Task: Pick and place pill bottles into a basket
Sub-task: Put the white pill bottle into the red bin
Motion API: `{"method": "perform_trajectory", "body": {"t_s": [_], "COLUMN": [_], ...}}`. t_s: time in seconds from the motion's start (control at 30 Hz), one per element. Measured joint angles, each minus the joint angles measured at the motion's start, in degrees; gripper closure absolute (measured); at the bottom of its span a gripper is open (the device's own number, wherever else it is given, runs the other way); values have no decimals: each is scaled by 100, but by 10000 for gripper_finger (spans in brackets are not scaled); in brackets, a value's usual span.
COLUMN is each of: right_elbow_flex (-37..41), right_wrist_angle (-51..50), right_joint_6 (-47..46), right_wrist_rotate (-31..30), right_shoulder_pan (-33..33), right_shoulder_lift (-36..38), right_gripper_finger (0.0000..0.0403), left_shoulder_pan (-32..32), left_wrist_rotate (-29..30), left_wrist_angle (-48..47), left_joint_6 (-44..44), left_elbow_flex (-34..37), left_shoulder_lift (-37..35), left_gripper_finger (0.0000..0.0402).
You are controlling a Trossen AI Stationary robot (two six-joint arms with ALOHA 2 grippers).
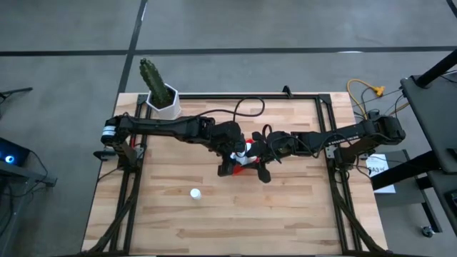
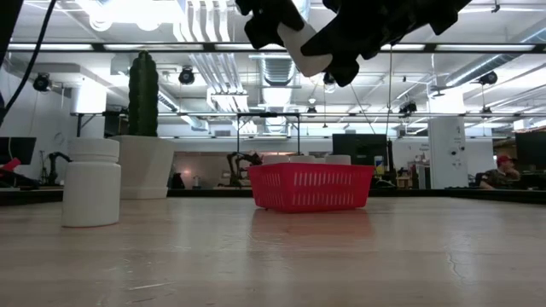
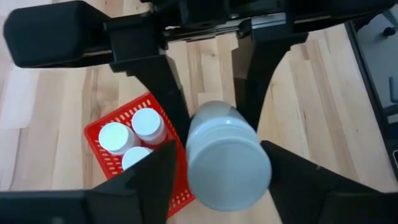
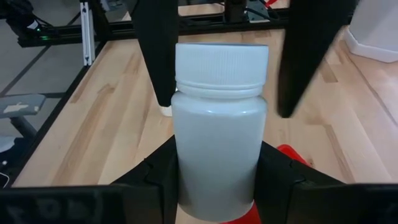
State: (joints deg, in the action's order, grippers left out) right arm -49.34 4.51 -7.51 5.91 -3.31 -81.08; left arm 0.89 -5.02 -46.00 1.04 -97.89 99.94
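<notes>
The right gripper (image 4: 217, 180) clamps a pill bottle (image 4: 217, 118) above the basket (image 3: 134, 162); the left gripper (image 3: 214, 168) flanks it, contact unclear, seemingly a handover. Three bottles (image 3: 132, 134) fill the basket; another bottle (image 1: 195, 193) stands nearby.

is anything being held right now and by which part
The right pincer holds a pill bottle by its lower body above the basket; the left pincer is at its cap end.

bottle (image 4: 217, 130): tilted, white | right gripper (image 4: 217, 180): clamped on its base | table (image 4: 112, 118): wood
</notes>
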Motion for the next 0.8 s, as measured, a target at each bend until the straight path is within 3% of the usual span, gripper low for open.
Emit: {"method": "perform_trajectory", "body": {"t_s": [0.2,0.8], "right_elbow_flex": [0,0], "right_wrist_angle": [-25,123], "right_joint_6": [-21,-118], "right_wrist_rotate": [-8,16], "right_shoulder_pan": [2,-4], "right_shoulder_lift": [0,0], "right_gripper_finger": [257,197], "left_shoulder_pan": [0,-2], "left_wrist_rotate": [2,-176], "left_wrist_angle": [-10,-157], "left_joint_6": [2,-1], "left_elbow_flex": [0,0], "left_shoulder_lift": [0,11], "left_gripper_finger": [260,260]}}
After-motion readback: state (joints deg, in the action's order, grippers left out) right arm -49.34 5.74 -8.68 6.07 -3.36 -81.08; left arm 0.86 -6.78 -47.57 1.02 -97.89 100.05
